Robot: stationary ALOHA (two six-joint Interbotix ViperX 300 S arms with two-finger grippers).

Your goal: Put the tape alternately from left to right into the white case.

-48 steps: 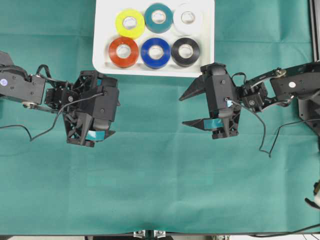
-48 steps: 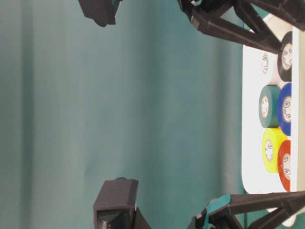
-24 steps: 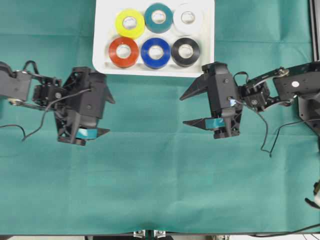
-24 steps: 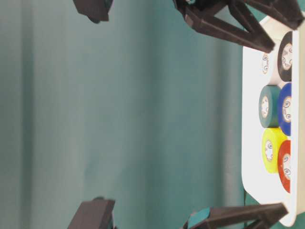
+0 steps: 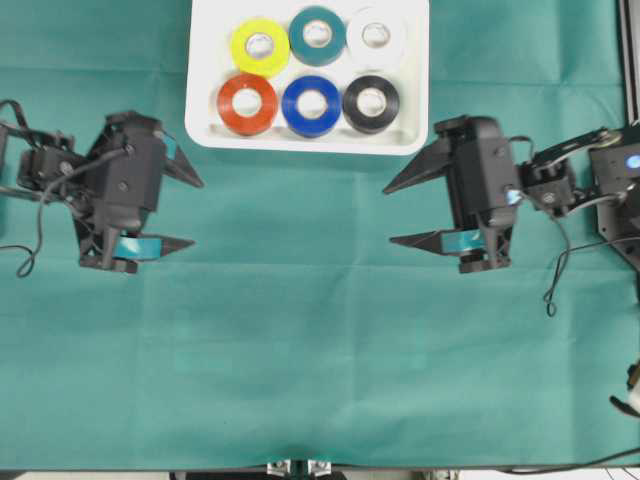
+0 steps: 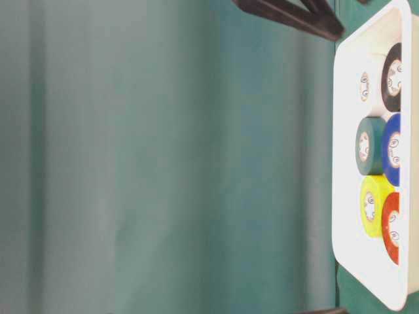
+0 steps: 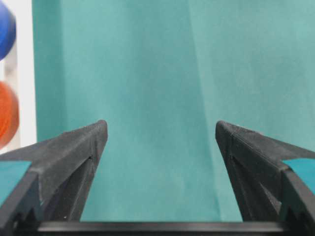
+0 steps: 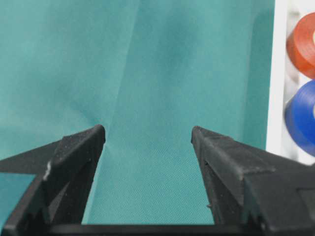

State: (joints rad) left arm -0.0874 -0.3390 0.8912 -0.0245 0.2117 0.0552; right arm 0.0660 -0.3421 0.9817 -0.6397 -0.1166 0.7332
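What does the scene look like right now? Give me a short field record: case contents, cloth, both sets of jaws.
case: white case at the top middle of the overhead view, on the green cloth
back row, left to right: yellow roll, teal roll, white roll
front row, left to right: orange-red roll, blue roll, black roll
rolls on the cloth: none visible
left gripper: jaws open, empty, over cloth left of the case
right gripper: jaws open, empty, over cloth below the case's right corner
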